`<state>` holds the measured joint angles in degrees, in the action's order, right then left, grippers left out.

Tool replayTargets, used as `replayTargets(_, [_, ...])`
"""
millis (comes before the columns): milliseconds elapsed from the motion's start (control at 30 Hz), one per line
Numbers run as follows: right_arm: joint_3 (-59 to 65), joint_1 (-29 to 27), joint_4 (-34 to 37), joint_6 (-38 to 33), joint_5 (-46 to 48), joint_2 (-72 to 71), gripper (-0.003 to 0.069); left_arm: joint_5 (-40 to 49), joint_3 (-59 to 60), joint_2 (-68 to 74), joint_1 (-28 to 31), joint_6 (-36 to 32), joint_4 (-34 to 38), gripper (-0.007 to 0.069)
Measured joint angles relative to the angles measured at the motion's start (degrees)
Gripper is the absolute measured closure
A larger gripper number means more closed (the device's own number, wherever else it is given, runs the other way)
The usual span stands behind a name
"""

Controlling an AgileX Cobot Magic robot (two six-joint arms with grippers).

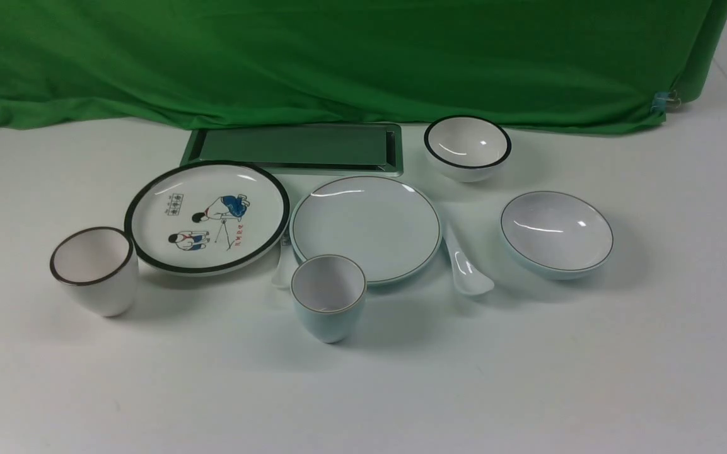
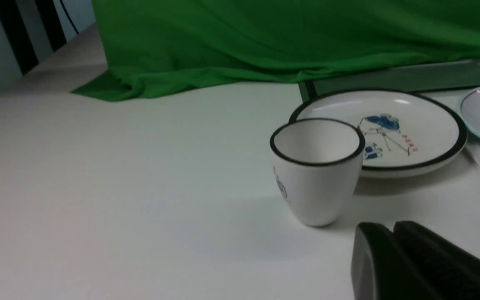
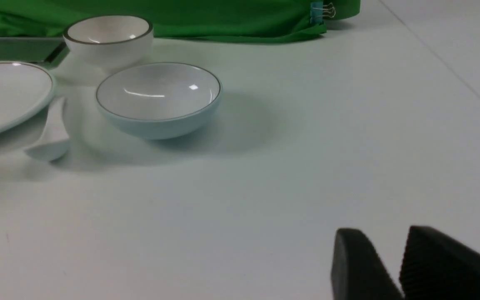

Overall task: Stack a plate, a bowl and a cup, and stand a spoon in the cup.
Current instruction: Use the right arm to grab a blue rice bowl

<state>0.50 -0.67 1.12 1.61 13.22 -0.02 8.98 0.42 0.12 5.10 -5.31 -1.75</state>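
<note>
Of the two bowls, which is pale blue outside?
The wide shallow bowl at far right; the smaller bowl behind it is white with a bold black rim.

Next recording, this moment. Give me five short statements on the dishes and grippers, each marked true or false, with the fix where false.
1. The bowl sits on the plate. False: it stands on the table, apart from the plate, on its right.
2. The cup is upright with nothing in it. True.
3. The spoon lies on the table between plate and bowl. True.
4. The left gripper grips the white cup. False: it holds nothing; that cup stands free beside the cartoon plate.
5. The black-rimmed white bowl is nested in the bowl. False: it stands alone, nearer the green cloth.
</note>
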Motion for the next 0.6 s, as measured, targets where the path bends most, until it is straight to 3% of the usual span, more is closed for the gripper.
replayTargets(300, [0.0,0.0,-0.05,0.0,-6.05,0.0,0.0422,-10.17,0.0,0.0,0.0,-0.74,-0.05,0.0634])
replayTargets(600, [0.0,0.0,-0.09,2.88,-35.54,0.0,0.0421,-32.38,0.0,0.0,0.0,-0.78,-0.1,0.0634])
